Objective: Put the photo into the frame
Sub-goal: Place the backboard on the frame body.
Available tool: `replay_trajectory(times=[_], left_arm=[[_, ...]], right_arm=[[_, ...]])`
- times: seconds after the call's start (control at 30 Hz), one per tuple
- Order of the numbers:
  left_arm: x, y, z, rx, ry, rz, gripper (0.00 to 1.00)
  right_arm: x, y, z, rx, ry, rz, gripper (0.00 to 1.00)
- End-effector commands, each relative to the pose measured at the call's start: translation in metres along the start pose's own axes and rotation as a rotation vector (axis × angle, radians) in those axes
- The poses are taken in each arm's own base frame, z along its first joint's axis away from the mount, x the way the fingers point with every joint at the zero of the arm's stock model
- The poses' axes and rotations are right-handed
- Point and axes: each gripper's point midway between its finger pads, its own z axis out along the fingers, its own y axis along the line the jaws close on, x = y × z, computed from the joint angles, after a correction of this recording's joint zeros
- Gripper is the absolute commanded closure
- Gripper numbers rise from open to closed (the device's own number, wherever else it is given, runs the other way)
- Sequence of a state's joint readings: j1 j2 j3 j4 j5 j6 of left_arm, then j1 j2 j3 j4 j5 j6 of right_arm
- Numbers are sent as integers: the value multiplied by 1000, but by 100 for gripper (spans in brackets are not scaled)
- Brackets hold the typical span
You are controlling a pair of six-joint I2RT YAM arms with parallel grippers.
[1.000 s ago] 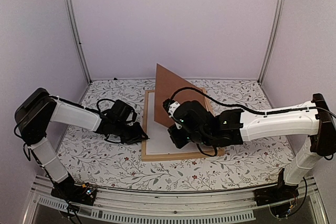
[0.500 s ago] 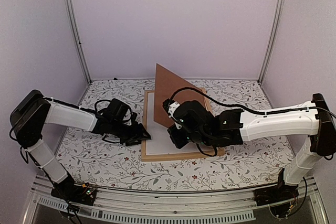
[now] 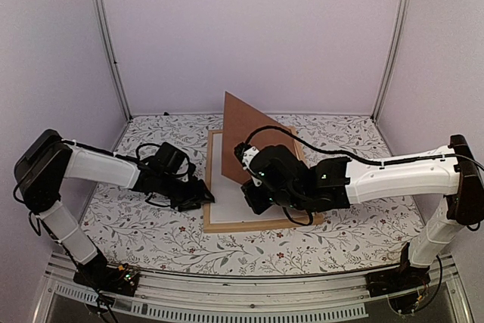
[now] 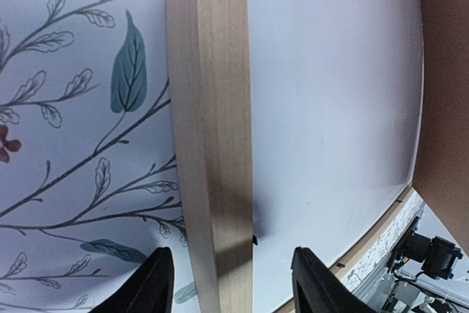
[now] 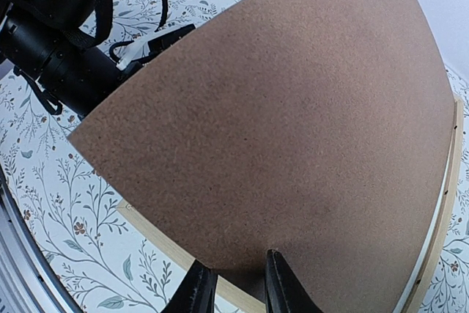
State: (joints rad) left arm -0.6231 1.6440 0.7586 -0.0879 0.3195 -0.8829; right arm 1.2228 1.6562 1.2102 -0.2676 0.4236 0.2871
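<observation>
The light wood frame (image 3: 249, 226) lies flat on the table. A plain white sheet (image 3: 227, 203) lies inside it; no cat picture shows, so I cannot tell if it is the photo's back. My left gripper (image 3: 203, 196) is open, low over the frame's left bar (image 4: 209, 144), one finger (image 4: 157, 284) on each side of the bar, with the white sheet (image 4: 330, 93) to the right. My right gripper (image 3: 251, 188) is shut on the lower edge of the brown backing board (image 3: 246, 130) and holds it tilted up over the frame. In the right wrist view the board (image 5: 293, 122) fills the frame above the fingertips (image 5: 199, 291).
The floral tablecloth (image 3: 151, 232) covers the table. Metal posts (image 3: 106, 35) and lilac walls close in the back and sides. The right arm's black cable (image 3: 302, 141) loops above the frame. The left arm (image 5: 58, 42) shows behind the board.
My left gripper has opened wider over the frame's left bar. The right gripper and the raised board have not moved.
</observation>
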Motion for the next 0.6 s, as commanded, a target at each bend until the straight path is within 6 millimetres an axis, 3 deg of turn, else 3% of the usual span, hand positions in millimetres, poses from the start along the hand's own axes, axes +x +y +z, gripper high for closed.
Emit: replay_trajectory(times=[0.0, 0.33, 0.57], left_arm=[[-13, -9, -14, 25, -49, 27, 41], [-32, -18, -50, 49, -135, 75, 37], [-41, -23, -65, 43, -173, 113, 34]], right_arm=[[-9, -5, 4, 10, -22, 25, 76], [-4, 3, 7, -22, 23, -18, 76], [5, 7, 13, -28, 65, -25, 76]])
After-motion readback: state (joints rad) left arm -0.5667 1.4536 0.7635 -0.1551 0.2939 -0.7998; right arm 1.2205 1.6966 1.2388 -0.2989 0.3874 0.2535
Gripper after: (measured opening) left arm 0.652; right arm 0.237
